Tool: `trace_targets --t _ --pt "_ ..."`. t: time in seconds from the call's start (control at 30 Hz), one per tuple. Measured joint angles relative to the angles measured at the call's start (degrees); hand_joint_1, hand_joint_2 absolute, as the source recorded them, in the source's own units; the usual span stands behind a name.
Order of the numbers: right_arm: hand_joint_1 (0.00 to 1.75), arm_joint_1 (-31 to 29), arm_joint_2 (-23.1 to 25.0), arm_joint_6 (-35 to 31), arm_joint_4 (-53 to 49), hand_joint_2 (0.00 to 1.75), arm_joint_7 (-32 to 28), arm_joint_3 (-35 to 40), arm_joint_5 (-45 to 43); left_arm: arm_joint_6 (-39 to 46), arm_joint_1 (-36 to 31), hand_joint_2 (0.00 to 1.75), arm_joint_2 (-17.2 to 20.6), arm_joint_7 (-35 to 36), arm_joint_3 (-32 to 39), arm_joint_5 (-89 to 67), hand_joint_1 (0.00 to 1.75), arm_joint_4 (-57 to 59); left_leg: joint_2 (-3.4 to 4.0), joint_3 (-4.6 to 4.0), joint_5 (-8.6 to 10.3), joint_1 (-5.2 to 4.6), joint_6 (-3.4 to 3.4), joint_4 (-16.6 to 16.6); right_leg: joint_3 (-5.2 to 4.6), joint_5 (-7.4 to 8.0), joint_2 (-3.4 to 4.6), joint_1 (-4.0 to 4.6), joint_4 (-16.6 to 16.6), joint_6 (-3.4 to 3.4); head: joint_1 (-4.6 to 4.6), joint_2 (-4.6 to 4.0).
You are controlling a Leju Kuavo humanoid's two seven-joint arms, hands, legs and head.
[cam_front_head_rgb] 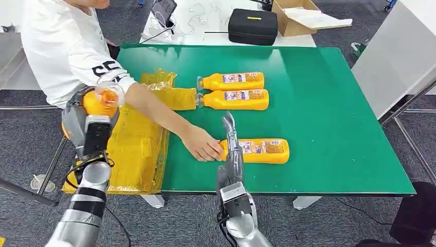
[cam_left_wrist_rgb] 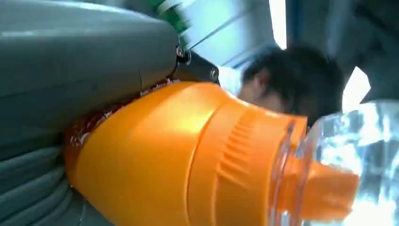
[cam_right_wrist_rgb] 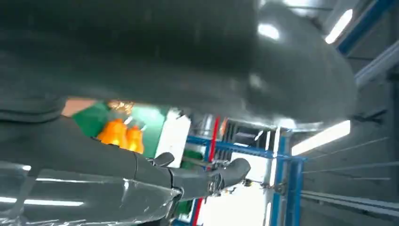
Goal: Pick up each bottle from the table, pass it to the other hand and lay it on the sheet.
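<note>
1. We saw the left hand (cam_front_head_rgb: 92, 121) raised at about nine o'clock of the green table (cam_front_head_rgb: 329, 103), over the yellow sheet (cam_front_head_rgb: 136, 149); it gripped an orange bottle (cam_front_head_rgb: 100, 100), clear cap up, and in the left wrist view the same bottle (cam_left_wrist_rgb: 188, 155) sat tight against the grey palm.
2. We found the right hand (cam_front_head_rgb: 232, 149) at six o'clock of the table, its fingers (cam_front_head_rgb: 229, 123) straight and apart, holding nothing; it reached above the nearest bottle (cam_front_head_rgb: 259, 150), which lay on its side; whether it touched that bottle we could not tell.
3. A person's hand (cam_front_head_rgb: 203, 146) rested on that bottle's cap end.
4. Two more bottles (cam_front_head_rgb: 231, 81) (cam_front_head_rgb: 234, 99) lay side by side toward twelve o'clock, caps toward the sheet.
5. A black case (cam_front_head_rgb: 253, 25) and a cardboard box (cam_front_head_rgb: 295, 15) stood beyond the table.
</note>
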Motion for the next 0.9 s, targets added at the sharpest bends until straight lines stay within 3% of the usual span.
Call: trace_targets --t 0.27,0.5,0.83,0.87,0.9 --pt "0.0 0.03 -0.29 1.25 -1.71 0.0 0.0 0.5 -1.14 0.96 -4.34 1.75 3.63 1.6 -1.66 -7.79 1.75 12.33 0.1 0.01 0.0 -0.01 -0.01 0.0 -0.07 0.09 0.11 0.0 0.0 -0.13 -0.02 0.02" --pt "0.0 0.02 -0.46 3.48 -2.01 0.0 0.0 0.55 -2.04 -5.09 -5.8 1.75 6.46 6.1 -5.18 -19.44 1.75 20.41 0.12 0.0 0.0 0.0 -0.01 -0.01 -0.08 0.08 0.15 0.0 0.0 -0.13 0.0 0.0" --pt "0.0 0.13 -0.46 7.67 -1.62 0.0 0.0 0.17 -3.3 -11.01 -4.44 1.75 10.93 3.78 -7.21 -22.53 1.75 26.2 0.12 -0.02 0.0 0.01 -0.01 -0.01 -0.1 0.07 0.15 0.01 0.01 -0.15 0.0 0.0" --pt "0.0 0.15 -0.46 7.72 -1.53 1.75 0.0 0.13 -3.3 -11.21 -4.11 1.75 11.24 3.57 -7.28 -22.58 1.75 26.44 0.12 -0.02 0.0 0.01 -0.02 -0.01 -0.11 0.07 0.15 0.01 0.01 -0.15 0.0 0.0" --pt "0.0 0.15 -0.46 7.74 -1.38 1.75 0.0 0.04 -3.3 -11.3 -3.9 1.75 11.52 3.48 -7.34 -22.58 1.75 26.75 0.12 -0.02 -0.01 0.01 -0.02 -0.01 -0.12 0.07 0.15 0.01 0.0 -0.15 0.0 0.0"
